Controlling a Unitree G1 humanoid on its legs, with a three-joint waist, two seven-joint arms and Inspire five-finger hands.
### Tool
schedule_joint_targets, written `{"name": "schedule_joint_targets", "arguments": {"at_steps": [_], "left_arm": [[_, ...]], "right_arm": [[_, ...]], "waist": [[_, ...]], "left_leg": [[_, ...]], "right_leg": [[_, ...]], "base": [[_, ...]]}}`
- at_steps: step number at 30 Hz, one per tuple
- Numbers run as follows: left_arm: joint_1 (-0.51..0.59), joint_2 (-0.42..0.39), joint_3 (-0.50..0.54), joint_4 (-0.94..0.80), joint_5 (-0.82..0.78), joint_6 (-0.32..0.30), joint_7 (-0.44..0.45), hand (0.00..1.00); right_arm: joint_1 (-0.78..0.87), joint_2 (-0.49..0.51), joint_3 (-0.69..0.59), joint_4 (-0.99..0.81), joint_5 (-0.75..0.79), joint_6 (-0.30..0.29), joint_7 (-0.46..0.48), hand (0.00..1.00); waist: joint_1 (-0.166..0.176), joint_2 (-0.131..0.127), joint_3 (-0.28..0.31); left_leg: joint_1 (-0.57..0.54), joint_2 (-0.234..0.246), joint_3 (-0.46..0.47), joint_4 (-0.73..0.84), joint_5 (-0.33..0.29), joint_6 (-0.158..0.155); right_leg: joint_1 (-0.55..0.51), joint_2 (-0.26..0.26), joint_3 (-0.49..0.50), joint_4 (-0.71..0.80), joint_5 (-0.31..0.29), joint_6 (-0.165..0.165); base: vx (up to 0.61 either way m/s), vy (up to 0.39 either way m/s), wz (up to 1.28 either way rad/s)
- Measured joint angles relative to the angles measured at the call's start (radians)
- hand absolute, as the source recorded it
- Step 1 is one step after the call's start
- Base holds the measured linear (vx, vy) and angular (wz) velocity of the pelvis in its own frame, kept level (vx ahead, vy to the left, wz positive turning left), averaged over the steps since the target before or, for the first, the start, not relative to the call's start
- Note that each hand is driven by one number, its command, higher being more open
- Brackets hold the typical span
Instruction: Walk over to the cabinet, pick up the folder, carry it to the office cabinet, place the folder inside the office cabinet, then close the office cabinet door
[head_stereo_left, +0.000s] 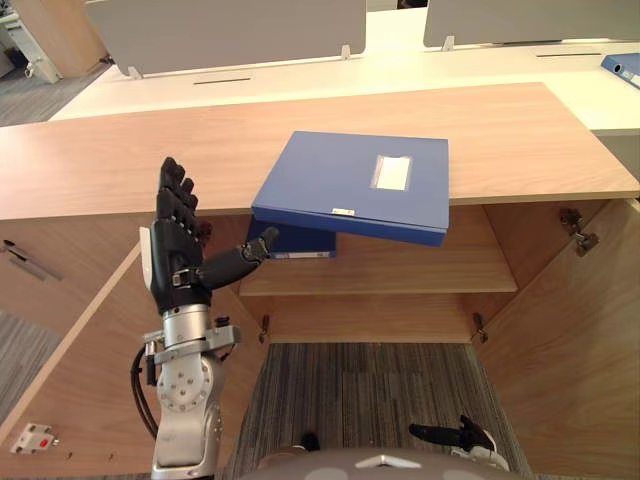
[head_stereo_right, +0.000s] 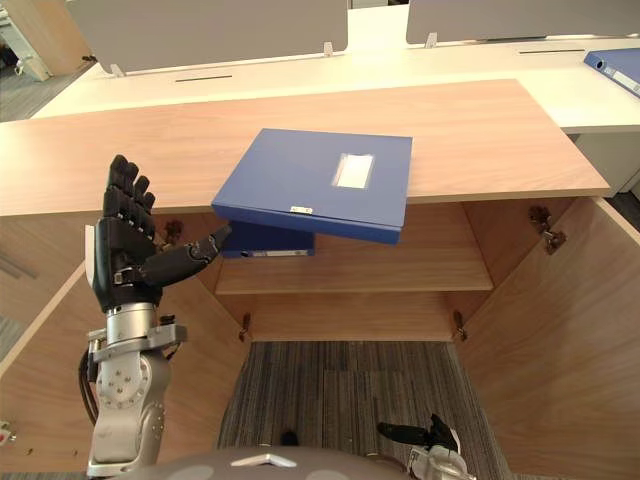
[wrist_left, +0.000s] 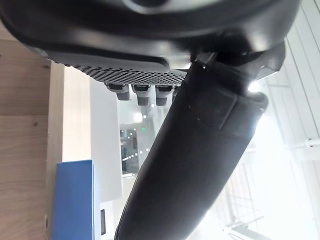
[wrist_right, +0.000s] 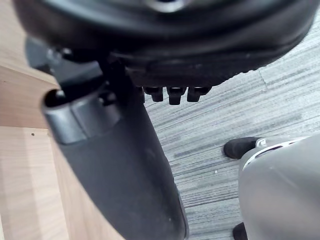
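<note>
Here, left robot hand (head_stereo_left: 178, 250) open beside blue folder (head_stereo_left: 350, 185) atop cabinet (head_stereo_left: 120, 160); right robot hand (head_stereo_left: 468, 437) relaxed.

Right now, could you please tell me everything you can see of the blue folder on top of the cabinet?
The blue folder is a flat, stiff-looking box file, closed, with a pale label on its lid and a small white tab on its front edge. It lies on the wooden cabinet top, turned askew, its near corner overhanging the open front above a second blue folder. The left hand, open, reaches its thumb under that corner; contact cannot be told.
</note>
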Motion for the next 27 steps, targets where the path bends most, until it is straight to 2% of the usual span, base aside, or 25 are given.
{"name": "schedule_joint_targets", "arguments": {"at_steps": [6, 17, 20, 27], "left_arm": [[-0.060, 0.081, -0.032, -0.016, 0.098, 0.000, 0.022, 1.00], [-0.195, 0.222, -0.232, -0.063, 0.378, -0.005, 0.001, 1.00], [-0.217, 0.243, -0.292, -0.031, 0.419, -0.014, -0.026, 1.00], [-0.299, 0.295, -0.398, 0.094, 0.565, -0.012, -0.025, 1.00]], "right_arm": [[0.014, -0.004, 0.000, 0.004, -0.006, 0.003, 0.002, 1.00], [0.010, -0.010, 0.010, 0.023, -0.032, 0.003, 0.001, 1.00], [0.010, -0.016, 0.029, 0.024, -0.032, 0.003, 0.000, 1.00], [0.004, -0.019, 0.029, 0.039, -0.032, 0.003, -0.002, 1.00]], "waist": [[-0.001, -0.005, -0.024], [-0.008, -0.008, -0.039], [-0.012, -0.009, -0.041], [-0.025, -0.008, -0.048]], "left_leg": [[0.001, 0.011, 0.006, 0.000, 0.005, -0.008], [-0.003, 0.018, 0.045, 0.000, 0.005, -0.010], [-0.001, 0.018, 0.050, 0.000, 0.005, -0.010], [-0.017, 0.019, 0.056, 0.000, 0.005, -0.010]], "right_leg": [[-0.003, 0.011, 0.007, -0.001, 0.004, -0.004], [-0.022, 0.017, 0.048, -0.012, 0.021, 0.000], [-0.023, 0.018, 0.055, -0.012, 0.022, 0.001], [-0.039, 0.019, 0.062, -0.017, 0.027, 0.003]], "base": [[-0.04, -0.027, -0.04], [-0.03, 0.002, -0.11], [-0.01, 0.000, -0.06], [-0.03, -0.001, -0.02]]}}
